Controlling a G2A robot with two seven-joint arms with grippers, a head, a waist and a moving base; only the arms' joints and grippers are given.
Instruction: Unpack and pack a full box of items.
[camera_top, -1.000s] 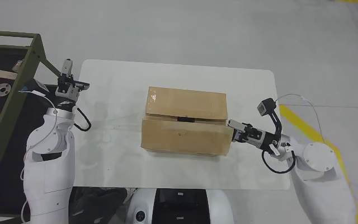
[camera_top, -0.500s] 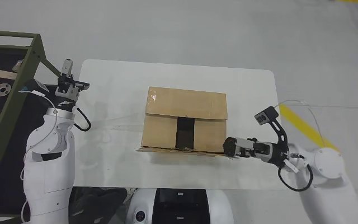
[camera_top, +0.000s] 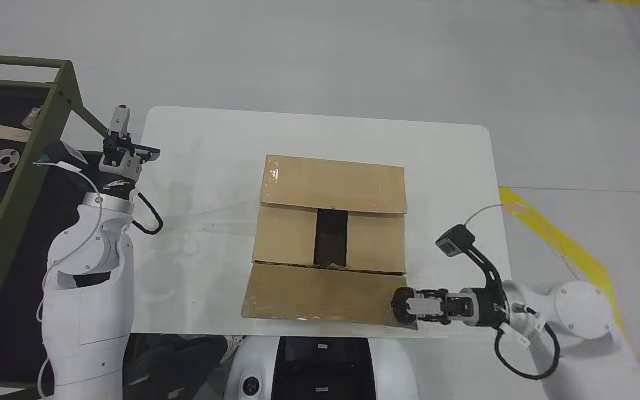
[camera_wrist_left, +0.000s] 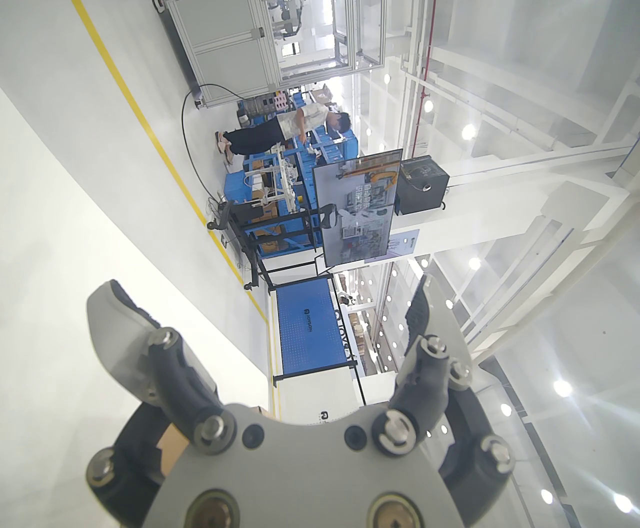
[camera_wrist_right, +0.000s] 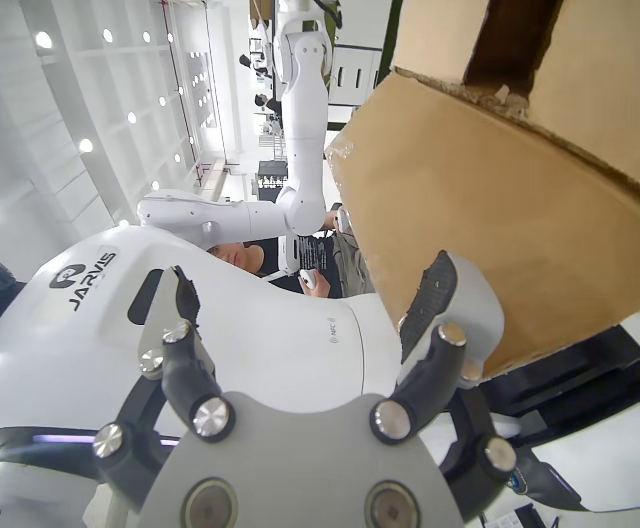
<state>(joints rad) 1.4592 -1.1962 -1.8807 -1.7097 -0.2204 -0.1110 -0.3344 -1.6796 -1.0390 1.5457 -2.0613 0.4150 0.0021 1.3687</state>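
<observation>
White table (camera_top: 450, 160) on grey floor. Yellow floor line (camera_top: 560, 240) at 4 o'clock, dark green rack (camera_top: 40, 130) at 10. Cardboard box (camera_top: 333, 190) mid-table, near flap (camera_top: 320, 292) lying flat toward 6. Right gripper (camera_wrist_right: 310, 267) spread wide at the flap's 5 o'clock corner. Left gripper (camera_wrist_left: 267, 290) wide, empty, at the table's 9 o'clock edge.

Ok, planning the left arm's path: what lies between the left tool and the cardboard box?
Nothing but bare white table, seen in the top view, between the left tool and the cardboard box.
</observation>
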